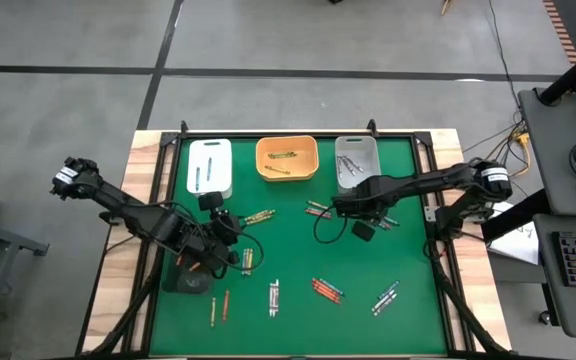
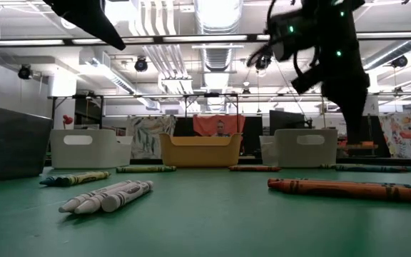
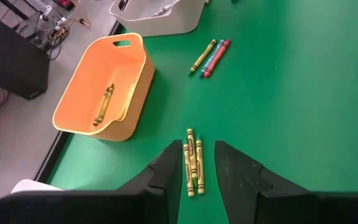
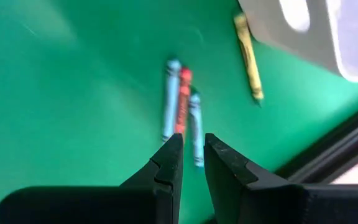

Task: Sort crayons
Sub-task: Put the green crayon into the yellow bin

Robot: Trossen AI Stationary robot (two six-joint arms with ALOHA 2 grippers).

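Observation:
My left gripper is open above the table, left of centre. Its fingers point from well above towards a small bunch of yellow-olive crayons lying on the green mat, without touching them. My right gripper is open by a narrow gap and empty, hovering right of centre over two blue crayons and a red one, which also show in the high view. The low view shows both arms raised clear of the mat. Yellow crayons lie in the orange tray.
A white tray, the orange tray and a grey tray stand along the far edge. Loose crayons lie on the near half: white ones, red-orange ones, blue-grey ones. A yellow crayon lies beside the grey tray.

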